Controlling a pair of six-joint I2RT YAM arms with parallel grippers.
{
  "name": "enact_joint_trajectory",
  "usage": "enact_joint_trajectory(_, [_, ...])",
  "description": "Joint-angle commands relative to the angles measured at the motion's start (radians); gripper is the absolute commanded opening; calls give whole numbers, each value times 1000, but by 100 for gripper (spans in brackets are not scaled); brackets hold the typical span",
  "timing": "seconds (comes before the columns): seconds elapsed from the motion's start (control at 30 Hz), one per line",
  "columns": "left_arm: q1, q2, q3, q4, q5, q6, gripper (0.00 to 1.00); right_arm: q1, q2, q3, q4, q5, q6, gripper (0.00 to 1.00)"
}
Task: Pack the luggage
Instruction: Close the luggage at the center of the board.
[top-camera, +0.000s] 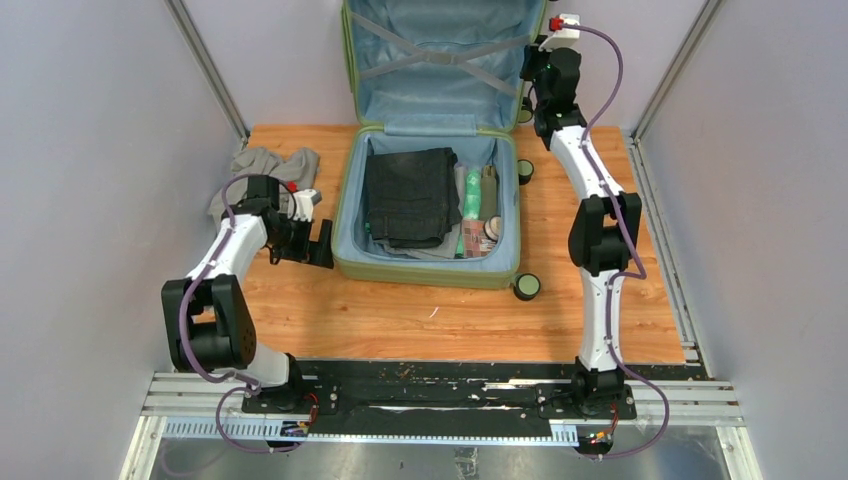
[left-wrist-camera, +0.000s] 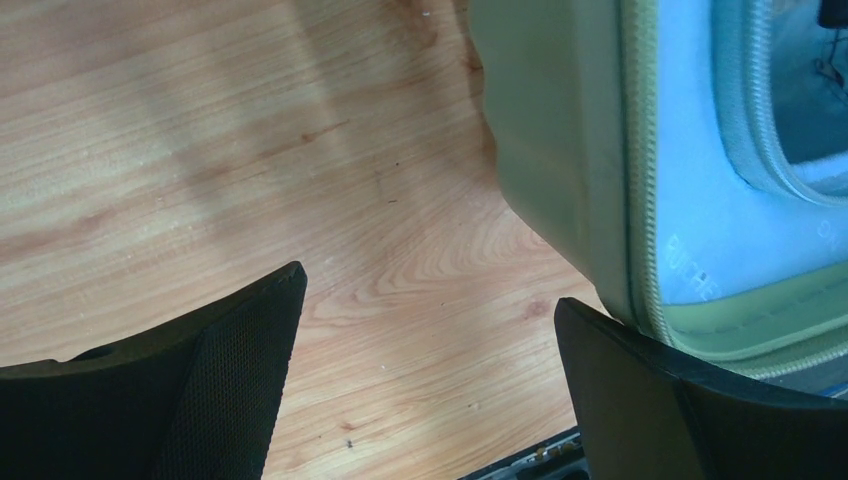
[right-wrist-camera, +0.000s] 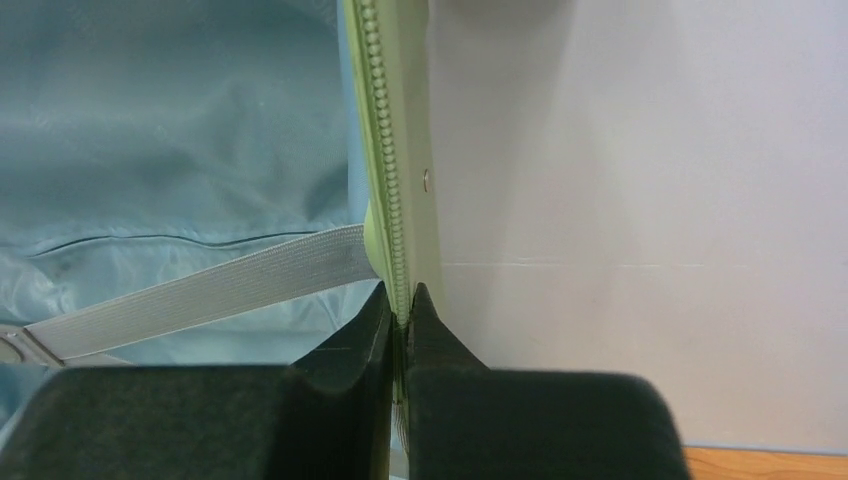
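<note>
Two arms are rising from the near edge of the wooden table (top-camera: 400, 320). Closest in, the left gripper (top-camera: 318, 243) is hovering low over the bare wood just beside the near-left corner of the luggage (top-camera: 430, 272). Its jaws are standing wide apart with nothing between them. In the left wrist view the green shell's corner is sitting close by the right-hand finger (left-wrist-camera: 680, 400). The luggage is lying open in the middle of the table, its lower half flat on the wood and its wheels (top-camera: 527, 287) pointing right. Inside that half, a dark folded garment (top-camera: 410, 195) is filling the left and centre, and a green bundle (top-camera: 472, 195) is lying along the right wall among small items too blurred to name. Farther left, a grey cloth (top-camera: 265, 165) is lying crumpled on the table, apart from the luggage. At the back, the lid (top-camera: 440, 90) is standing upright, with grey straps (top-camera: 440, 55) crossing its light-blue lining. The right gripper (right-wrist-camera: 402, 305) is reaching up there, its jaws pinching the lid's right-hand green rim (right-wrist-camera: 400, 150).
</note>
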Motion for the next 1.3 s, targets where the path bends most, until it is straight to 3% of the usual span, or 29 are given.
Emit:
enact_joint_trajectory(0.0, [-42, 58, 40, 208, -15, -106, 100, 13, -110, -135, 98, -118, 58, 0])
enact_joint_trajectory(0.27, [-46, 87, 56, 242, -30, -139, 100, 16, -303, -462, 182, -189, 87, 0])
enact_joint_trajectory(0.6, [-46, 65, 58, 231, -34, -150, 100, 21, -593, -1016, 325, -209, 163, 0])
enact_joint_trajectory(0.97, [-35, -110, 40, 120, -73, -119, 100, 49, -905, -1431, 253, -141, 309, 4])
enact_joint_trajectory(1.17, [-13, -228, 31, 85, -132, -109, 100, 56, -1091, -1659, 156, -92, 405, 30])
enact_joint_trajectory(1.2, [-12, -238, 41, 69, -136, -101, 100, 57, -1123, -1674, 114, -90, 417, 41])
enact_joint_trajectory(1.27, [-8, -261, 57, 43, -140, -90, 100, 57, -1197, -1707, 18, -89, 443, 50])
